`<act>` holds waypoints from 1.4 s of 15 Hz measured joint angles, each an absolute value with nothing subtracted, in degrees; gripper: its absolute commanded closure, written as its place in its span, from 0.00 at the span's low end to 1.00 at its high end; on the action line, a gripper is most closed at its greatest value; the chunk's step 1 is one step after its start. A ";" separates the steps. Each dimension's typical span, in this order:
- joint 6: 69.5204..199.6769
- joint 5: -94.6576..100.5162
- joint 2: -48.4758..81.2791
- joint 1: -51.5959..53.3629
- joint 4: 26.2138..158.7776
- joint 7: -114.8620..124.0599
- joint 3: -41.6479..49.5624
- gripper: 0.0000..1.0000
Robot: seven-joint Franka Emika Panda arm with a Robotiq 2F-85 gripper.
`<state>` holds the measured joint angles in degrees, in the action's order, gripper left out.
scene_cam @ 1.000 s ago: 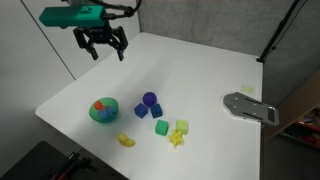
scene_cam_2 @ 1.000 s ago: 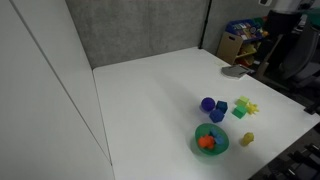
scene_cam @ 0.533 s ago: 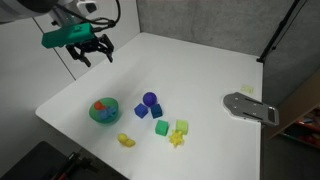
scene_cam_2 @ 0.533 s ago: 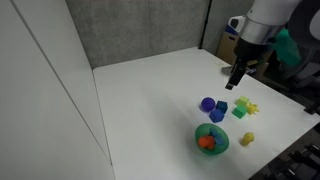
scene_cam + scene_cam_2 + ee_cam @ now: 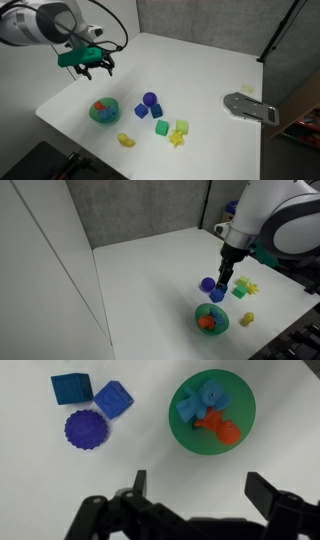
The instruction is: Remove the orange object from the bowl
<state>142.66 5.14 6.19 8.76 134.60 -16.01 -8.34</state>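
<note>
The green bowl (image 5: 210, 442) sits on the white table and also shows in both exterior views (image 5: 98, 117) (image 5: 218, 326). Inside it lie the orange object (image 5: 220, 428) and a blue piece (image 5: 195, 403). The orange object also shows in both exterior views (image 5: 99, 104) (image 5: 207, 323). My gripper (image 5: 198, 488) is open and empty. It hovers above the table beside the bowl, clear of it, as seen in both exterior views (image 5: 93, 68) (image 5: 224, 283).
Two blue cubes (image 5: 92, 393) and a purple round block (image 5: 86, 430) lie next to the bowl. Green and yellow pieces (image 5: 176, 132) lie further off, and a yellow piece (image 5: 126, 141) lies near the table's front edge. A grey metal plate (image 5: 249, 106) lies at the table's side.
The arm has come down and moved toward the bowl. The gripper stays open. The blocks and the bowl have not moved.
</note>
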 measured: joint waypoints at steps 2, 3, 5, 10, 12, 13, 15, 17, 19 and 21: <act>143.61 5.16 8.87 9.02 134.58 -15.98 -8.96 0.00; 144.20 5.24 10.20 9.35 134.60 -15.83 -9.25 0.00; 145.17 5.75 12.58 10.14 134.64 -15.04 -9.64 0.00; 147.28 6.33 18.33 12.36 134.50 -11.00 -9.85 0.00; 148.37 6.94 20.31 13.04 134.33 -9.25 -9.84 0.00; 148.97 7.54 21.26 13.38 134.15 -8.19 -9.79 0.00; 149.93 8.86 23.10 14.20 133.38 -6.07 -9.39 0.00; 150.41 9.72 24.77 14.96 132.22 -4.48 -8.92 0.00; 150.79 10.18 26.29 15.62 131.00 -3.46 -8.38 0.00; 150.83 10.21 27.73 16.02 129.82 -3.21 -8.09 0.00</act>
